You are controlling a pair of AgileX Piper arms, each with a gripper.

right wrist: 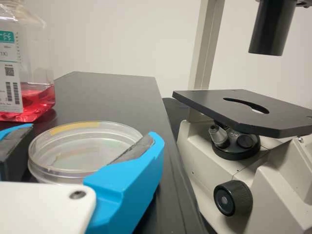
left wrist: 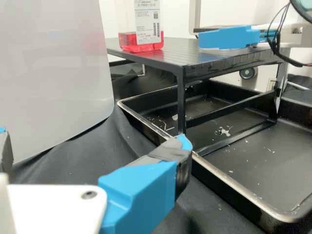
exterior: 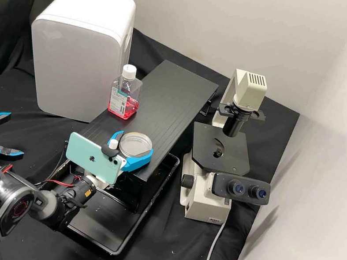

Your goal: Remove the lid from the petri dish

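Note:
A clear petri dish [exterior: 135, 143] with its lid on rests at the near end of a raised black platform [exterior: 171, 90]. My right gripper [exterior: 134, 144] straddles the dish, one blue finger on each side. In the right wrist view the dish [right wrist: 83, 146] sits between the two fingers, whose dark pads [right wrist: 131, 151] press against the lid's rim, so the right gripper [right wrist: 92, 134] is shut on it. Far to the left, my left gripper [exterior: 15, 133] hovers open and holds nothing. In the left wrist view the left gripper [left wrist: 92, 139] faces the platform's side.
A flask of red liquid [exterior: 125, 96] stands farther back on the platform. A large white box [exterior: 78, 48] sits behind it. A black tray [exterior: 113, 243] lies under the platform. A microscope [exterior: 219, 162] stands close on the right.

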